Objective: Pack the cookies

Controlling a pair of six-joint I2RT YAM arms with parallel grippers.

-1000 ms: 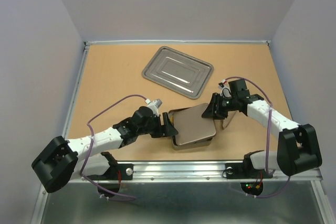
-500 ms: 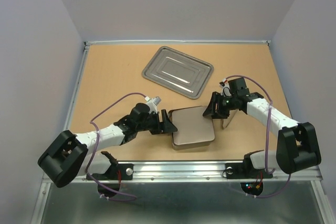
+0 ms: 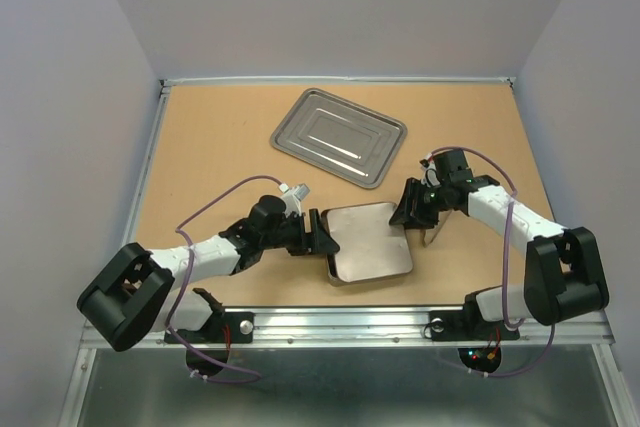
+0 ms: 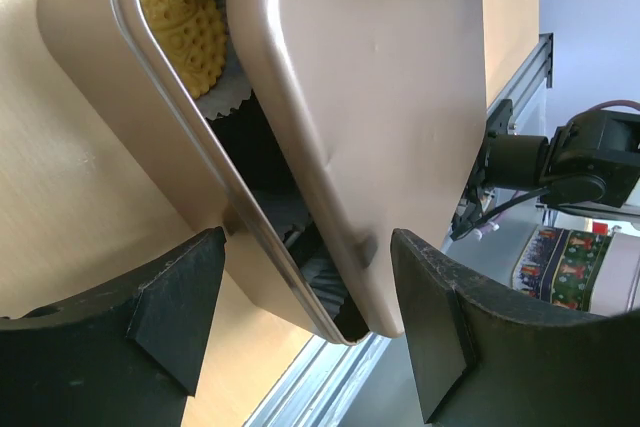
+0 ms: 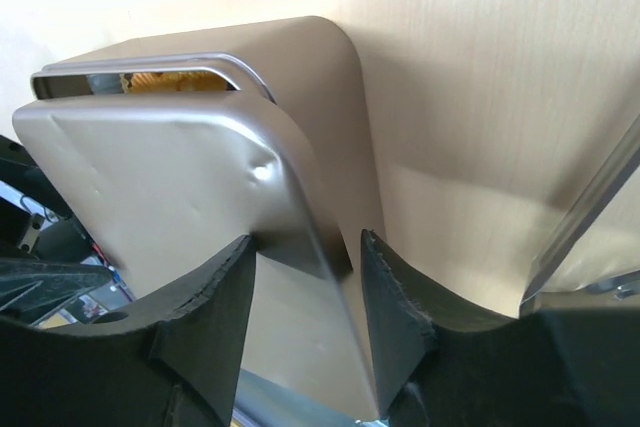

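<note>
Lid [image 3: 368, 240] now sits lower on the tin [image 3: 372, 278], still skewed.
Left fingers [image 4: 175, 297], 9 o'clock, released; right fingers' [image 5: 215, 317] grip, 2 o'clock, cannot be told; pressing the skewed lid could jam it over the cookie [image 4: 185, 27].

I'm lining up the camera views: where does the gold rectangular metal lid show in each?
Top external: gold rectangular metal lid, low centre.
Left wrist: upper centre.
Right wrist: left of centre.
Shared landmark: the gold tin base under it.
</note>
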